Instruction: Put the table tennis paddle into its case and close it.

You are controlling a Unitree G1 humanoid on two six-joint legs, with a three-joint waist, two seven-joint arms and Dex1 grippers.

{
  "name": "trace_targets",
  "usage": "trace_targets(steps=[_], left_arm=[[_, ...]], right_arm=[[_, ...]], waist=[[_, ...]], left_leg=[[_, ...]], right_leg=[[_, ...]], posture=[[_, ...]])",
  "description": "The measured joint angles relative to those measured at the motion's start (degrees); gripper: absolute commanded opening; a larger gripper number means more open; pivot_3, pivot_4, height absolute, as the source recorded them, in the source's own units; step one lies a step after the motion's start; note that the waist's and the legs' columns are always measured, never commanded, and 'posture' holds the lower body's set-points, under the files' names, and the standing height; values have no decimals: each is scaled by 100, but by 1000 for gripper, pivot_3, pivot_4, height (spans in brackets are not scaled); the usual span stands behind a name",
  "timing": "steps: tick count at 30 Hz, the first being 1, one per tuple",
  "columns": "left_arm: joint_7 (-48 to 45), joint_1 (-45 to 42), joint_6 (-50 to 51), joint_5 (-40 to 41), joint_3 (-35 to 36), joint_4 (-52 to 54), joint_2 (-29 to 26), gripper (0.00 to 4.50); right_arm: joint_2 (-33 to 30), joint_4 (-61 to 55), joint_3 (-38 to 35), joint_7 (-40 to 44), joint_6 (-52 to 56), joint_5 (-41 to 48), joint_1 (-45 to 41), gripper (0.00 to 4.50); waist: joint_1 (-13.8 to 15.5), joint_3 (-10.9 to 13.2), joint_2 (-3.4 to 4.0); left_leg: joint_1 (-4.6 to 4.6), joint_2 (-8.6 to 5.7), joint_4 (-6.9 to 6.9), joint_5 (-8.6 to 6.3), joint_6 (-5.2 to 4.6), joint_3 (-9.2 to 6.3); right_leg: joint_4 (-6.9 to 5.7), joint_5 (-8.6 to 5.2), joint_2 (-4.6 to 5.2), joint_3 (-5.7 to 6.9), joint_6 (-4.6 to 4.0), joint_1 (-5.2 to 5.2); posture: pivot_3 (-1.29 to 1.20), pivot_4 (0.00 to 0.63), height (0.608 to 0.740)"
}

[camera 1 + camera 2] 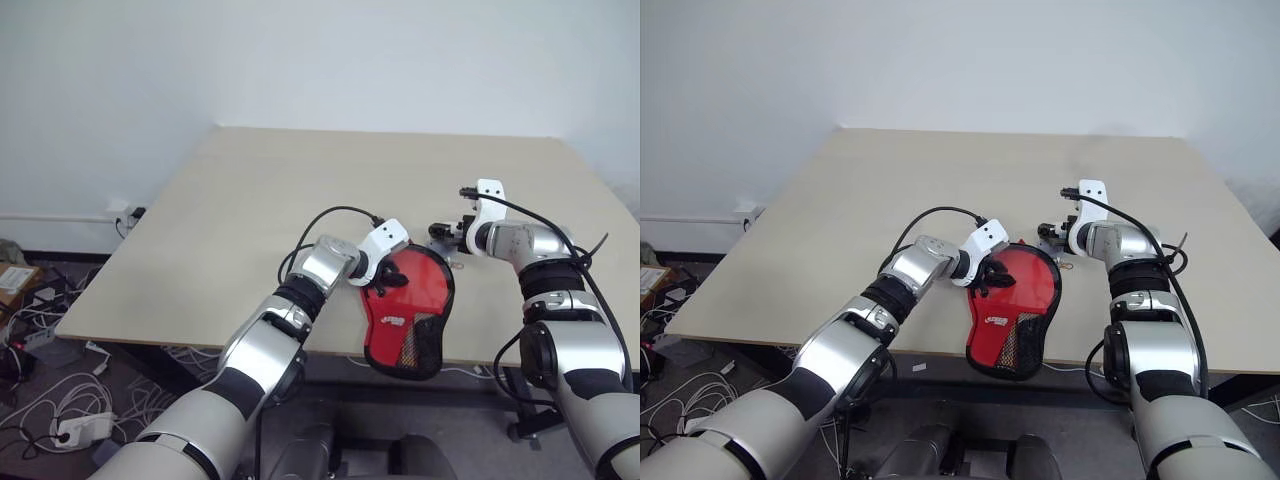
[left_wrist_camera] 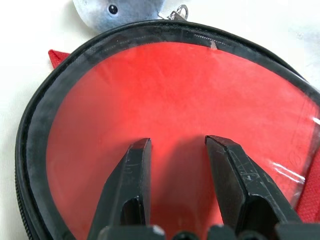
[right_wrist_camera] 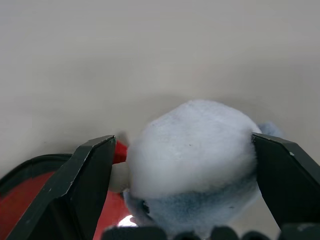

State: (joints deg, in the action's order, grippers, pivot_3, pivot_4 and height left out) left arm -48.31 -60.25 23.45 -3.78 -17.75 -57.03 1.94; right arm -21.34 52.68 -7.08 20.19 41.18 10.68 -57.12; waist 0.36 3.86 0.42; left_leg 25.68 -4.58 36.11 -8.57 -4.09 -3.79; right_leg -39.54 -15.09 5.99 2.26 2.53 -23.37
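The case lies at the table's front edge, clear side up, its narrow mesh end hanging over the edge. Through the clear plastic I see the red face of the table tennis paddle inside; its handle is hidden. My left gripper rests on that clear face with its fingers apart and nothing between them. The zip edging runs round the rim. Beyond the case's round end, my right gripper stands open around the pale blue-grey plush toy, one finger at the toy's side.
The beige table stretches bare behind and to the left of the case. Its front edge runs right under my arms. Cables and a power strip lie on the floor at the left.
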Motion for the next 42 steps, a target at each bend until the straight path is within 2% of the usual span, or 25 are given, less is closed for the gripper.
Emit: trace_targets(steps=[5,6,8,14,17,24,29,33,42], left_arm=[[79,-57,-124,-12,26,-176,37,1764],[85,-57,-147,-14,28,-191,37,1764],[91,-57,-165,-19,32,-202,36,1764],[144,-61,-172,-35,65,-239,33,1764],[166,-80,-201,-45,78,-292,35,1764],[201,-107,-226,-129,76,-335,103,1764],[202,-129,-225,-140,81,-356,159,1764],[208,-166,-244,-203,78,-397,192,1764],[266,-220,-357,-243,73,-527,301,1764]], right_arm=[[46,405,-2,-62,-239,-85,-118,4471],[59,457,-1,-62,-247,-111,-126,4306],[88,545,9,-67,-307,-169,-128,3885],[148,681,25,-115,-443,-263,-199,1916],[148,707,29,-112,-447,-289,-218,1144],[-79,319,108,144,-66,-287,-48,1144],[-534,-821,109,446,581,-170,608,1144],[-1006,-2252,183,880,1148,-37,1467,1144],[-1971,-4179,196,1759,1401,343,2762,1144]], waist=[[-37,-1,1],[-48,-1,0],[-60,-1,0],[-60,-2,1],[-60,-2,1],[-38,-2,2],[10,-3,2],[16,-3,3],[20,-2,1]], left_leg=[[-1,0,5,0,0,-1],[-1,0,5,0,0,-1],[-2,0,5,0,0,-1],[-6,0,8,0,0,-2],[-6,0,10,0,0,-2],[-5,-6,13,0,0,-4],[-2,-15,13,0,-2,-6],[5,-24,14,-1,-5,-11],[6,-84,15,-6,-44,-15]], right_leg=[[-5,2,-2,-1,0,0],[-5,2,-2,-1,0,1],[-6,2,-3,-2,0,1],[-12,3,-4,-3,0,1],[-12,5,-5,-3,0,2],[-13,7,-2,-2,1,5],[-11,3,8,-3,6,6],[-9,-2,17,2,15,7],[-10,-19,91,27,58,24]], posture=[[0,0,688],[0,0,688],[0,0,688],[0,0,688],[0,0,688],[0,0,688],[0,0,688],[0,0,688],[0,0,688]])
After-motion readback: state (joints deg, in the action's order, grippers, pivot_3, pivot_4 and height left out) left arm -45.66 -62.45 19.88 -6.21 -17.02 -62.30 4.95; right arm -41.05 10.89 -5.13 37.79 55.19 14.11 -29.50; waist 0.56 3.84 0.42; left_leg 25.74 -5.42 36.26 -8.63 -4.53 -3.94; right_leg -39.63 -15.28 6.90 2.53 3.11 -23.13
